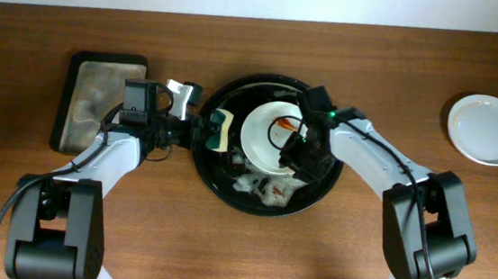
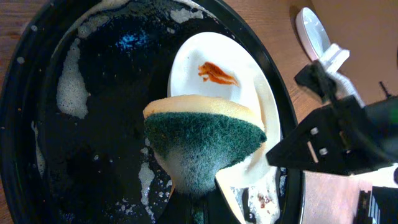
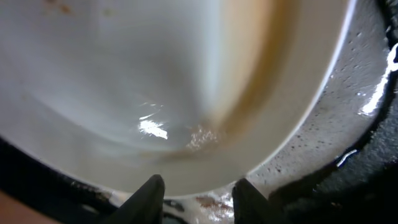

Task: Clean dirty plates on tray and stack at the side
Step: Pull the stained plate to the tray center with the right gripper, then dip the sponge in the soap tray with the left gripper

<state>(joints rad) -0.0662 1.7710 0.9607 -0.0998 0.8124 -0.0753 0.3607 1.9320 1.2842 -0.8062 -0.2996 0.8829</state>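
Left gripper (image 1: 204, 132) is clamped on a yellow sponge (image 2: 202, 140), green scouring face toward the gripper, and it hangs over the left side of the round black tray (image 1: 218, 186), just beside the dirty plate (image 1: 267, 134). On the other side, the right gripper (image 3: 199, 190) has its jaws spread, and the plate's white rim sits just past the tips, not pinched. The plate lies in the tray with a red sauce smear (image 2: 217, 73) on it. Foam (image 2: 71, 81) streaks the tray floor. Far right on the table sits a clean white plate (image 1: 488, 129). Far left is a dark rectangular tray (image 1: 99, 99).
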